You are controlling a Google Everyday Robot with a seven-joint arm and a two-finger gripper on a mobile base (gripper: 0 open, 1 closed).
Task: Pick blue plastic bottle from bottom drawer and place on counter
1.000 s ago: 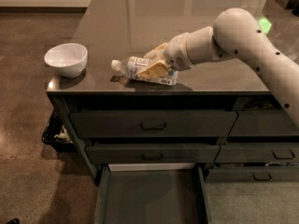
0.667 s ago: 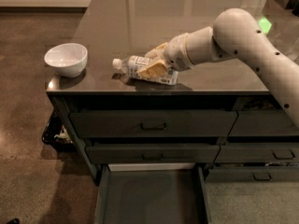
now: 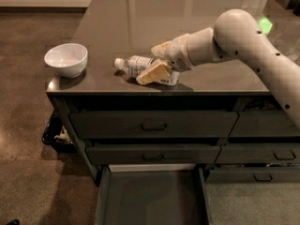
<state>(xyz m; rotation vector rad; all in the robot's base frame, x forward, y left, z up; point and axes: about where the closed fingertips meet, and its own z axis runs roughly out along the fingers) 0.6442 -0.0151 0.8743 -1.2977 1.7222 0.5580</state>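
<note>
Blue plastic bottle lies flat on worktop. Tool is at it; clenched or released, cannot tell. Advise full release, then a straight lift so it won't roll.

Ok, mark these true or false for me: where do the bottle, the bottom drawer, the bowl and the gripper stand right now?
1. The blue plastic bottle lies on its side on the counter. True.
2. The bottom drawer is pushed shut. False: it is pulled open, and the bottle is not in it.
3. A white bowl stands on the counter, apart from the bottle, on the bottle's cap side. True.
4. The gripper hangs over the open drawer. False: it is up on the counter, at the bottle.
</note>
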